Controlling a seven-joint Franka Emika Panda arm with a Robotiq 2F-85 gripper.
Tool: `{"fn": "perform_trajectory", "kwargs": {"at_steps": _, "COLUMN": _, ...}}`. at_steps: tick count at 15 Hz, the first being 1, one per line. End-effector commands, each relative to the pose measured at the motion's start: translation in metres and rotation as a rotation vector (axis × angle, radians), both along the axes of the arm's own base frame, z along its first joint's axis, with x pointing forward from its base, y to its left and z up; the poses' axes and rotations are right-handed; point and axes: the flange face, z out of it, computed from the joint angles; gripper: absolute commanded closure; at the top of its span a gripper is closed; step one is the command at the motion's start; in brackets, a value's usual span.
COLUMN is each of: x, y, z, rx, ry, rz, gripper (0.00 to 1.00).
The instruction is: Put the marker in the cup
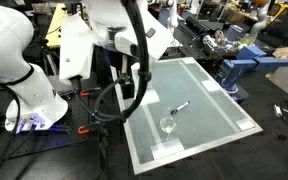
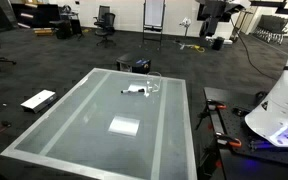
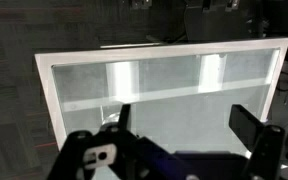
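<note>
On the pale grey, white-framed tabletop (image 1: 219, 100), in an exterior view: short slim dark marker (image 1: 181, 106) with a paler end, lying flat, near the small clear round glass tumbler (image 1: 168, 125) and seemingly not touching it. In the wrist view, black two-fingered gripper (image 3: 184, 122) spread wide, empty, hanging well above both. Marker probably light, stiff, smooth-barrelled and apt to roll. Best pinched across mid-barrel, jaws square to its length. Tumbler likely fragile and easily tipped, so no knocking the rim.
</note>
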Motion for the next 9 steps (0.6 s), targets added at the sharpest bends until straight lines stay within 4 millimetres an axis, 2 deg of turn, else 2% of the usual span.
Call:
{"fn": "perform_trajectory", "kwargs": {"at_steps": 1, "x": 0.0001, "y": -0.0001, "z": 0.0003, "rx": 0.000, "ry": 0.001, "rz": 0.000, "gripper": 0.00}}
{"fn": "perform_trajectory", "kwargs": {"at_steps": 6, "x": 0.0001, "y": -0.0001, "z": 0.0003, "rx": 0.000, "ry": 0.001, "rz": 0.000, "gripper": 0.00}}
{"fn": "perform_trajectory", "kwargs": {"at_steps": 9, "x": 0.0078, "y": 0.0030, "z": 0.0022, "rx": -0.033, "ry": -0.019, "rz": 0.004, "gripper": 0.00}}
